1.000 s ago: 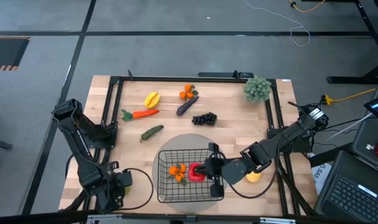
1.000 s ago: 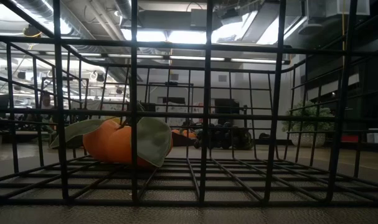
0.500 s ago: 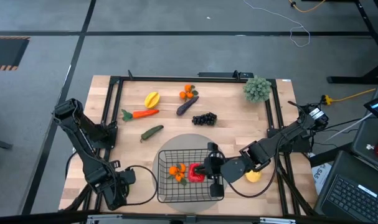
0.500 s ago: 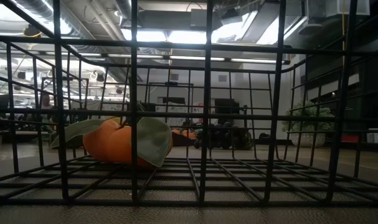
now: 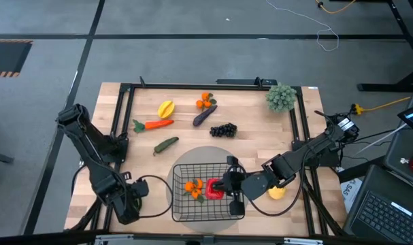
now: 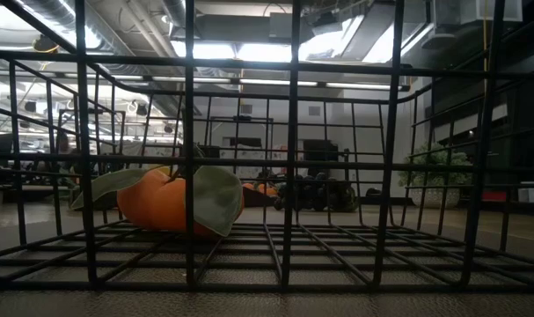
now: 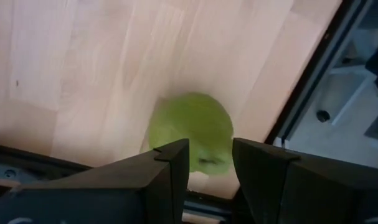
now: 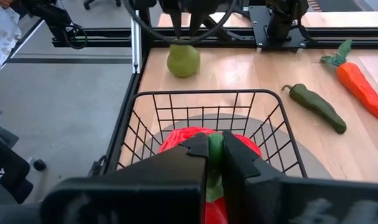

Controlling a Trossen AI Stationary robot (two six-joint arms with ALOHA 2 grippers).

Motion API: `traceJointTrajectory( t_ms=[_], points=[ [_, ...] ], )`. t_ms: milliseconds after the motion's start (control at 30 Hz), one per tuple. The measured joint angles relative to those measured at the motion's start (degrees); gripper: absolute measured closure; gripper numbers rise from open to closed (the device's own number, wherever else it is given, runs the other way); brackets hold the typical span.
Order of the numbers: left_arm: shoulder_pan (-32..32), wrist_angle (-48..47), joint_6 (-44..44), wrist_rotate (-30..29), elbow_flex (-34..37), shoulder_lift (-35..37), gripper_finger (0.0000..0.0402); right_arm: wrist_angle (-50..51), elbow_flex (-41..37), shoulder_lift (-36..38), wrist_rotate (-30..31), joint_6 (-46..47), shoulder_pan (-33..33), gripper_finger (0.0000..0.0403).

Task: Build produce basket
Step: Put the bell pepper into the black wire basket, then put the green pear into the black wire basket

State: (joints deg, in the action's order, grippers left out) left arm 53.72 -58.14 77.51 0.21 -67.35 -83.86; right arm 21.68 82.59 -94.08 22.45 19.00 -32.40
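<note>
**Pepper held over the basket, pear under the left gripper**

Produce lay split between the far half of the table point(image 5: 260, 136) and the basket point(image 5: 205, 216); the black wire basket stood at the near edge, centre, on a grey round mat point(image 5: 207, 155); inside it, toward its left side, sat an orange with green leaves point(image 5: 191, 188), seen in the low view resting on the basket floor behind the wire bars. The right gripper point(image 5: 228, 185) reached in over the basket's right side; its fingers were clamped together on the green stem of the red pepper point(image 8: 208, 144), which hung above the basket. The left gripper point(image 7: 210, 163) was low at the table's near left corner; its fingers stood apart, above a green pear point(image 7: 190, 132) that lay on the wood beside the table's edge rail.

On the far half lay a yellow starfruit point(image 5: 165, 108); an orange carrot point(image 5: 154, 124) near it; a dark green pepper point(image 5: 166, 144) nearer the basket; a small orange cluster point(image 5: 205, 101) touching a purple eggplant point(image 5: 205, 114); black grapes point(image 5: 223, 129) to the right of these. A grey-green bushy ball point(image 5: 280, 97) stood at the far right corner; a yellow lemon point(image 5: 277, 192) lay right of the basket, partly under the right arm.
</note>
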Motion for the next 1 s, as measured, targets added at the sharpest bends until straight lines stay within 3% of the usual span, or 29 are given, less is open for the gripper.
traceJointTrajectory(
  t_ms=[267, 433, 833, 1000],
  points=[
    [3.5, -0.1, 1.9, 1.4, 0.0, 1.1, 0.0291, 1.2, 0.0, 0.0, -0.1, 0.0, 0.0, 0.0393],
    [5.3, -0.2, 4.2, -1.7, 0.0, 1.0, 0.0291, 1.2, 0.0, 0.0, -0.1, 0.0, 0.0, 0.0384],
    [5.3, -0.2, 6.6, -3.3, 0.0, 0.9, 0.0291, 1.3, 0.0, -3.2, -3.6, 0.2, 0.0, 0.0248],
    [5.3, -0.2, 6.6, -5.5, 0.0, 0.0, 0.0291, 1.1, 0.0, -3.8, -3.6, 0.2, 0.0, 0.0216]
  ],
)
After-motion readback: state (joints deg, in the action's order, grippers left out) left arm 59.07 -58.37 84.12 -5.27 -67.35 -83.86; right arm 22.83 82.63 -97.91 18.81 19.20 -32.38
